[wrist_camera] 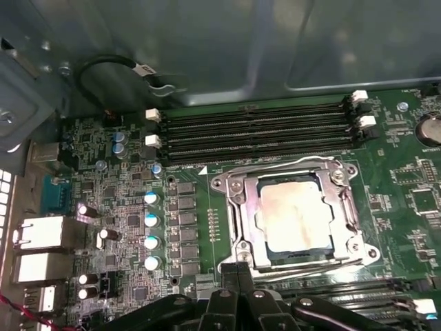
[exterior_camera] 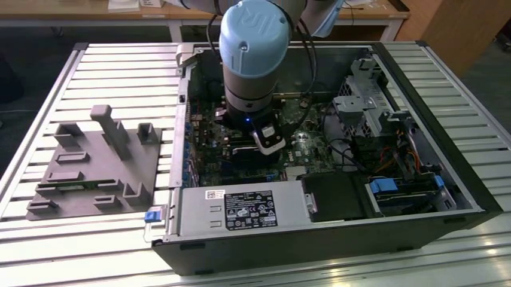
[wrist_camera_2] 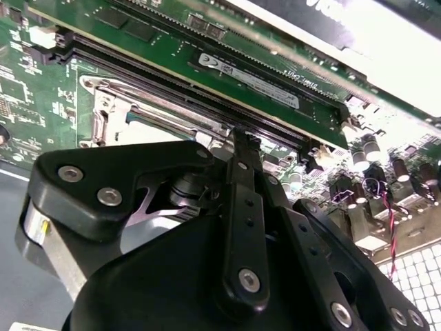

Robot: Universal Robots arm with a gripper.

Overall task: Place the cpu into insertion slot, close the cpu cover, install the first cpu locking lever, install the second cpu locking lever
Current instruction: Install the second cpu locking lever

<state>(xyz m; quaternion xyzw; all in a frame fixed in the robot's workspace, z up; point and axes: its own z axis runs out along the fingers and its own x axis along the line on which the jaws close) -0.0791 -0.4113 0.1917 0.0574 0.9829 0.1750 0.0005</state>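
Note:
In the first wrist view the cpu (wrist_camera: 293, 214) lies flat in the insertion slot, its silver-tan top showing through the window of the cpu cover (wrist_camera: 238, 210). The cover's silver frame is down over the cpu and hides most of the slot. A thin metal lever (wrist_camera: 275, 165) runs along the cover's edge beside the memory slots. My gripper (wrist_camera: 238, 267) is shut, its black fingertips together at the cover's opposite edge. The second wrist view shows the gripper (wrist_camera_2: 245, 141) just off the cover's corner (wrist_camera_2: 114, 110). In the exterior view the gripper (exterior_camera: 267, 142) reaches down into the open computer case.
Long black memory slots (wrist_camera: 255, 127) lie beyond the socket, and capacitors (wrist_camera: 151, 221) stand beside it. Memory modules (wrist_camera_2: 227, 69) rise close to the fingers. The case holds a power supply (exterior_camera: 239, 209) and a drive cage (exterior_camera: 367, 101). A grey fixture (exterior_camera: 96, 161) sits on the slatted table.

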